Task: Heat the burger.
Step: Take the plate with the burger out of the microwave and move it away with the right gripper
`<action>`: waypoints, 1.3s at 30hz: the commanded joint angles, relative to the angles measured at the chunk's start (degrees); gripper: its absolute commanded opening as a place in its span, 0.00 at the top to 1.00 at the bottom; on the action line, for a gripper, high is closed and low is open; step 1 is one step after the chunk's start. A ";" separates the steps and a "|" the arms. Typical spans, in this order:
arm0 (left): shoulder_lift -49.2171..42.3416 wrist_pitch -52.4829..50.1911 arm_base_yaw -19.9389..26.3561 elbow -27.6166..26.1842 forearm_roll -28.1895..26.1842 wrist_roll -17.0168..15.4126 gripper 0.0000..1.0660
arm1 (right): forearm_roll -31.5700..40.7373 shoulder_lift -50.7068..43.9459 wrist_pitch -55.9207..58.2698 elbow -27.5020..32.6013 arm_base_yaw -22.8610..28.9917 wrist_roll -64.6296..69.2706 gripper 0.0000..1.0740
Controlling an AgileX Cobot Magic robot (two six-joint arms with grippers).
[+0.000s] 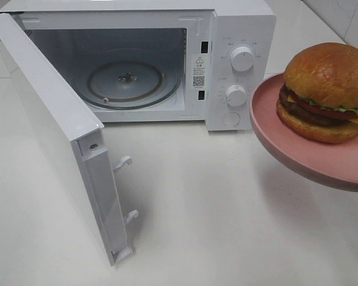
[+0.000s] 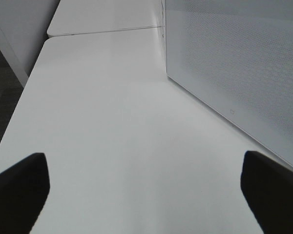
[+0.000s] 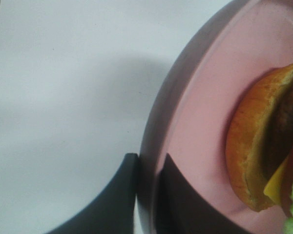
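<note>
Risk lies in tilt: right gripper (image 3: 146,168) pinches only the plate (image 1: 268,128) rim, so the burger (image 1: 327,90) could slide off; left gripper (image 2: 145,187) hangs spread

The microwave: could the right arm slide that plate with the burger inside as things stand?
Probably yes. The microwave door hangs wide open, the turntable is bare, and the right pincer grips the pink plate holding the burger, lifted off the table.

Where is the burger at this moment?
The burger sits on the pink plate, held up at the exterior view's right, beside the open microwave.
</note>
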 commanded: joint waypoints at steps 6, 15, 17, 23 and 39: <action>-1.03 -0.40 0.29 0.11 -0.23 -0.11 0.06 | -7.85 -0.86 1.03 -0.46 -0.29 10.31 1.00; -1.03 -0.40 0.29 0.11 -0.23 -0.11 0.06 | -12.03 -0.86 4.53 -0.46 -0.29 18.68 1.00; -1.03 -0.40 0.29 0.11 -0.23 -0.11 0.06 | -12.49 -0.86 5.56 -0.46 -0.29 20.40 1.00; -1.03 -0.40 0.29 0.11 -0.23 -0.11 0.06 | -15.24 -0.80 9.22 -0.63 -0.29 27.85 1.00; -1.03 -0.40 0.29 0.11 -0.23 -0.11 0.06 | -20.00 7.05 15.41 -0.74 -0.29 47.73 1.00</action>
